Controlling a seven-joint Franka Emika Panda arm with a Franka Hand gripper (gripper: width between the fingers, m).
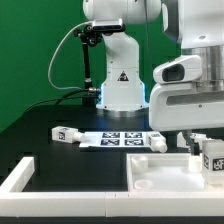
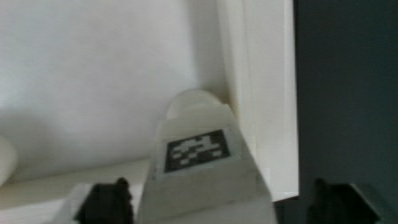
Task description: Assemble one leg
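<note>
**Leg between the open fingers at the edge of the white tabletop**

A black table (image 1: 40, 150) is seen in the exterior view, with a green backdrop (image 1: 35, 50) behind it and the robot base (image 1: 120, 85) standing at the far side. A flat marker board (image 1: 118, 139) lies in front of the base. A large white tabletop (image 1: 160, 180) is placed near the camera on the exterior view's right, and a white rail (image 1: 20, 178) is set at the near left corner. A small white part with a tag (image 1: 66, 133) rests on the black surface, apart from the board.

The arm is lowered over the tabletop's right side, where the gripper (image 1: 205, 150) is partly cut off by the frame. In the wrist view, a white leg (image 2: 199, 150) bearing a tag is seen between the two dark fingertips (image 2: 118, 198), its tip close against the upright white edge (image 2: 258, 80) of the tabletop. The leg is not yet clasped by the fingers.
</note>
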